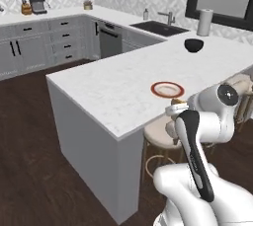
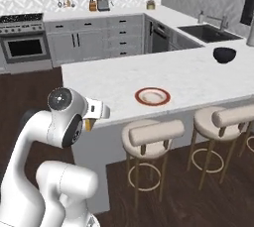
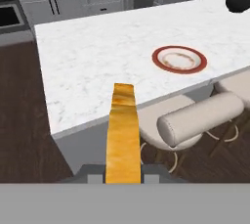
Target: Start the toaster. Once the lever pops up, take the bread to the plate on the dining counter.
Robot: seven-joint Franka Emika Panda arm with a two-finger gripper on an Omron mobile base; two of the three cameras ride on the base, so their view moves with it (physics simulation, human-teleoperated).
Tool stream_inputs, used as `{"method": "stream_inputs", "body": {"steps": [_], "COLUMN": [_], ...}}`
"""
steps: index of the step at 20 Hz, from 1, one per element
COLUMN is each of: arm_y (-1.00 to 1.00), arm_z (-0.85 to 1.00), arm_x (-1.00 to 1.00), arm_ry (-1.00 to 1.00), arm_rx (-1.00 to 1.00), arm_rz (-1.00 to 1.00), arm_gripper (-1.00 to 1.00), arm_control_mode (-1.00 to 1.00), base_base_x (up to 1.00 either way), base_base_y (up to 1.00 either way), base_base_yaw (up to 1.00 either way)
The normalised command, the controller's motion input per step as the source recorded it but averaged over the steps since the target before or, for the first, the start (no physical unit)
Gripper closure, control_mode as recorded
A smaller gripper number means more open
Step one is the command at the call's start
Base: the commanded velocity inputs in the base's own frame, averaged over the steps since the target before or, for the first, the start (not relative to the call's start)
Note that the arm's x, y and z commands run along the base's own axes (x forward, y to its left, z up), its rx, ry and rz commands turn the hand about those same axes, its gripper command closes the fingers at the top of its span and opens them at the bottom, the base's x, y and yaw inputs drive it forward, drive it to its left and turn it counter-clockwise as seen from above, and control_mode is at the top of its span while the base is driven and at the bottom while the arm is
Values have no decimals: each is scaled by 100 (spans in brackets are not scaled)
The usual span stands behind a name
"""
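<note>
Your tool [image 3: 123,176] is clamped on the bread [image 3: 123,135], just short of the table [image 3: 97,56] edge; the plate [image 3: 178,59] waits beyond, delivery left.

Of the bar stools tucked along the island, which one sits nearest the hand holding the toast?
The leftmost stool, at the end of the dining counter just below the plate. The other stools stand farther right, away from the hand and bread.
</note>
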Motion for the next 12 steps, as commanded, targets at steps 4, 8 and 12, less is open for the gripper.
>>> {"method": "stream_inputs", "body": {"steps": [4, 8, 12], "arm_y": [0, 0, 0], "arm_z": [0, 0, 0], "arm_x": [0, 0, 0], "arm_ry": [0, 0, 0], "arm_rx": [0, 0, 0], "arm_rz": [0, 0, 0], "arm_gripper": [100, 100, 100], "arm_control_mode": [100, 100, 100], "base_base_x": [0, 20, 21], "base_base_y": [-100, -100, -96], "base_base_yaw": [46, 34, 32]}}
